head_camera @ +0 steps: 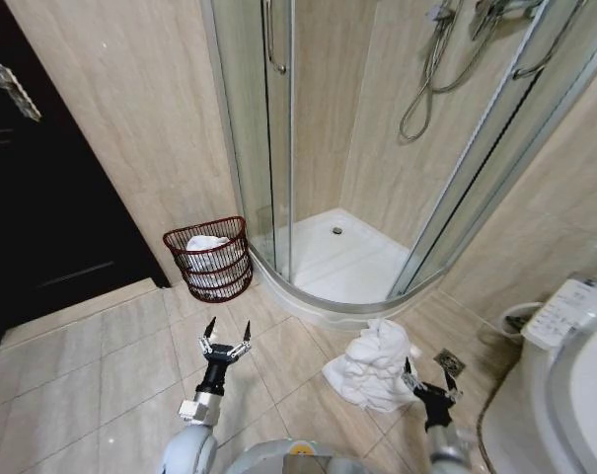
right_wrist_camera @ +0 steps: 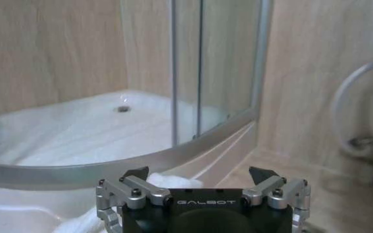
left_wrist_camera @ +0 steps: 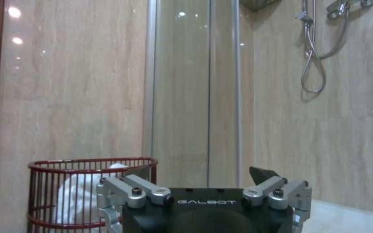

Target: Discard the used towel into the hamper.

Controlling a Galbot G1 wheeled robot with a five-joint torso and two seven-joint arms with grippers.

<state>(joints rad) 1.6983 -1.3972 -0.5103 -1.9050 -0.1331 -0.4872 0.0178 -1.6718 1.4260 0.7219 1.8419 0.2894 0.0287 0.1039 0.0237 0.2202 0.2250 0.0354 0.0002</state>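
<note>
Towel [head_camera: 375, 367] just beside right gripper [head_camera: 428, 378] (jaws spread, empty)

Beige marbled tiles cover the walls [head_camera: 130, 118] and floor [head_camera: 101, 365]. A curved glass shower stall [head_camera: 278, 138] with a white tray [head_camera: 342, 257] fills the corner, a hose [head_camera: 431, 79] hanging inside. A dark door [head_camera: 41, 217] stands at left, a toilet [head_camera: 564, 365] at right.

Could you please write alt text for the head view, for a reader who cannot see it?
A crumpled white towel lies on the tiled bathroom floor beside the shower tray, just ahead of the open right gripper. The open left gripper hangs over bare floor, short of the hamper against the wall, which already holds something white.
</note>
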